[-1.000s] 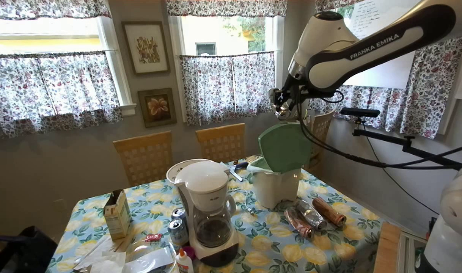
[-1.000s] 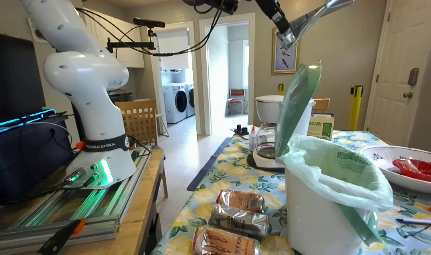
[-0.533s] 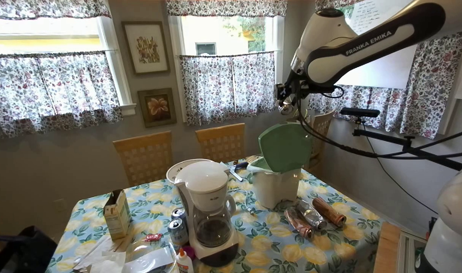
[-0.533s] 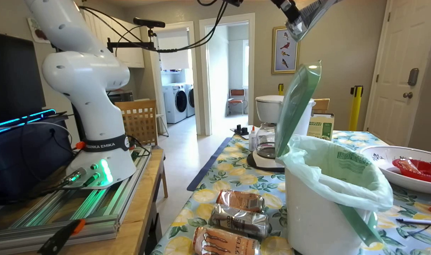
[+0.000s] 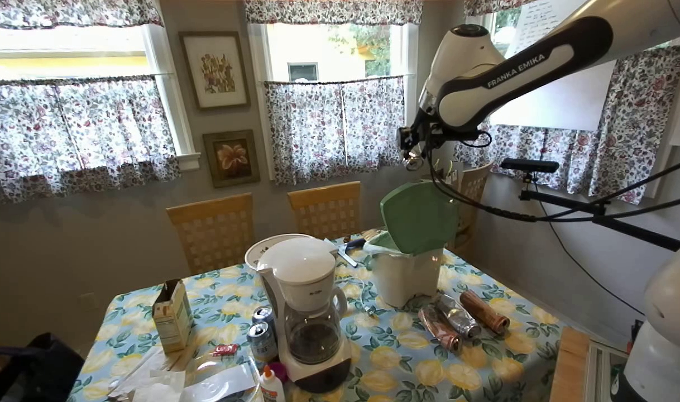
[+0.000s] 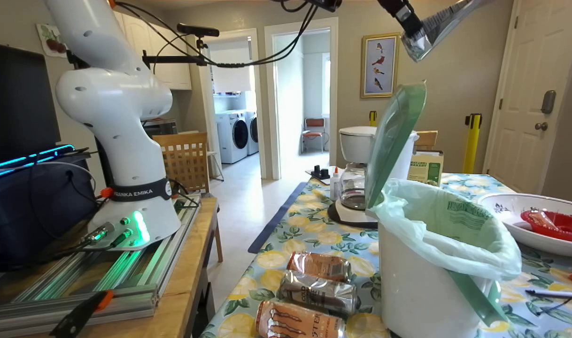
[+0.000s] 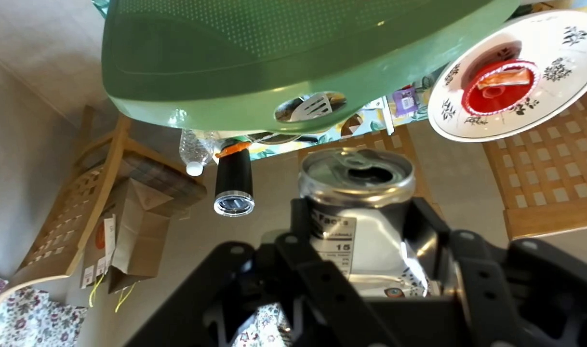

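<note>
Sitting lower and to the left of the tool in an exterior view were an open carton, two upright cans and a white coffee maker, all on the tabletop. Tool was clamped around a silver-white can, its open end sticking out past the grip. Below it, not touching, stood a white bin, green lid raised. Three more cans lay sideways, lower and right of the tool.

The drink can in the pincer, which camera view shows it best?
The wrist view: there the drink can shows its opened top and label. Exterior views give only its shiny end or cropped side.
</note>
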Controlling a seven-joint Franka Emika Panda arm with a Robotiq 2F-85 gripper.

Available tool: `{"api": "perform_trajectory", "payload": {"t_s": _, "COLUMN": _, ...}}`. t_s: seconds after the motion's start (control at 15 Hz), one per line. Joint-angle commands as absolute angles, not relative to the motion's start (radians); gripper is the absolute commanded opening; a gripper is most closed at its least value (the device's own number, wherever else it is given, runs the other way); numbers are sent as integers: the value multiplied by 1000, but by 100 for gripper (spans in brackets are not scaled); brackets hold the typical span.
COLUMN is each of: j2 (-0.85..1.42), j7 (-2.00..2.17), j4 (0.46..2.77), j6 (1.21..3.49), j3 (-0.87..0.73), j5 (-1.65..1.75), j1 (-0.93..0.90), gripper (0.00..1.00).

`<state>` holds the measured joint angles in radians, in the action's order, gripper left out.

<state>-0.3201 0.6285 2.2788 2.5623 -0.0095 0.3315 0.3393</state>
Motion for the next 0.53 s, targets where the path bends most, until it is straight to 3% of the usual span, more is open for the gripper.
{"api": "perform_trajectory", "payload": {"t_s": 0.0, "j2": -265, "j7": 626, "j4": 2227, "j6": 2589, "j3": -27, "j5": 317, "j1": 333, "gripper": 28}}
{"api": "perform_trajectory", "payload": {"t_s": 0.47, "j2": -211, "j7": 636, "j4": 2196, "j6": 2604, "j3": -55, "j5": 318, "j1": 329, "gripper": 28}}
